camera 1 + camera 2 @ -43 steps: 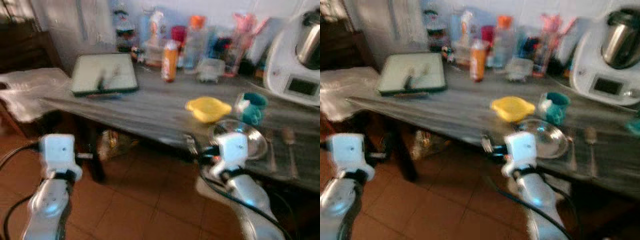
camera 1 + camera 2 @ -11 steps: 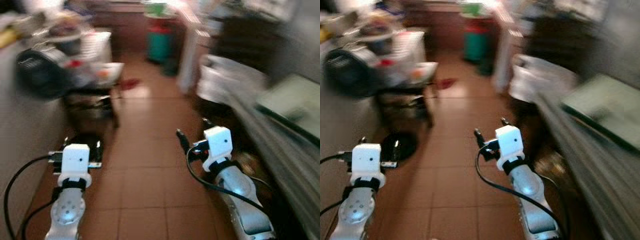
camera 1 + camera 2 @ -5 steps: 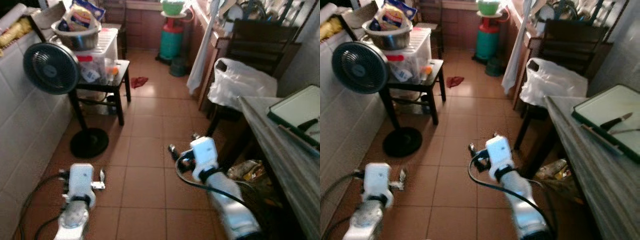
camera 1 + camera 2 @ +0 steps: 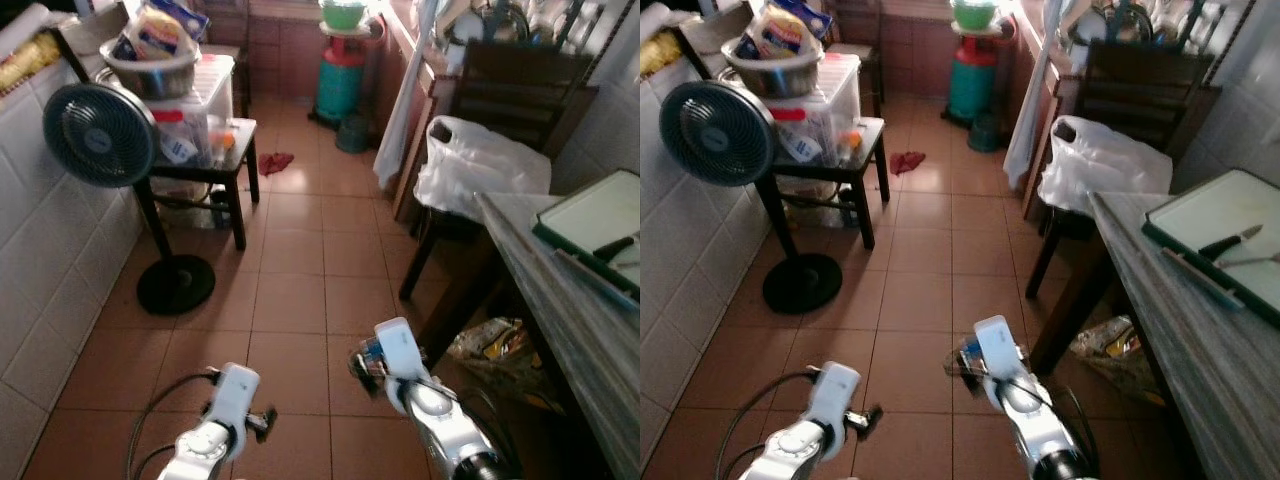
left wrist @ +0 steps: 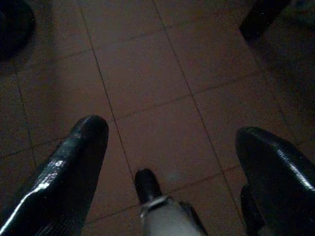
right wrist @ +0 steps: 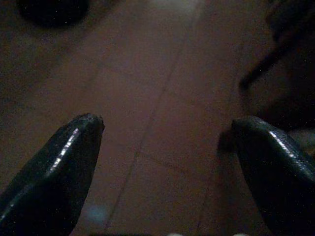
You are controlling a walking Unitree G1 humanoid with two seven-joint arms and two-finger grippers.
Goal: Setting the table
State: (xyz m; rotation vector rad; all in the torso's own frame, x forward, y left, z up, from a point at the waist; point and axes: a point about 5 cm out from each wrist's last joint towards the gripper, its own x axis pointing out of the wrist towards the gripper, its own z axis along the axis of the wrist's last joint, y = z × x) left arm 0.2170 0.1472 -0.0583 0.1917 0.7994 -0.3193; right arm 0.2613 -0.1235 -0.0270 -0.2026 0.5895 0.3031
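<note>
The table (image 4: pixel 560 300) ran down the right edge of the frame, its grey top carrying a green-rimmed tray (image 4: pixel 600 225) at mid-right, with a knife (image 4: pixel 1225 243) lying on the tray. No writing or label could be read anywhere (print on the packets was too small). Both grippers hung low at the bottom of the frame over the red tile floor (image 4: pixel 300 270): the left gripper (image 5: pixel 170 142) with fingers spread wide and empty, the right gripper (image 6: pixel 167 130) likewise spread, nothing between them. A white plastic bag (image 4: pixel 480 165) sat on a dark chair (image 4: pixel 520 85) just beyond the table's end. At upper left stood a fan (image 4: pixel 100 135) beside a small black table (image 4: pixel 215 165) bearing a clear plastic box (image 4: pixel 195 110) topped by a metal bowl (image 4: pixel 150 75). A green gas cylinder (image 4: pixel 340 85) stood at top centre. Both wrist views were dim, showing floor tiles.
</note>
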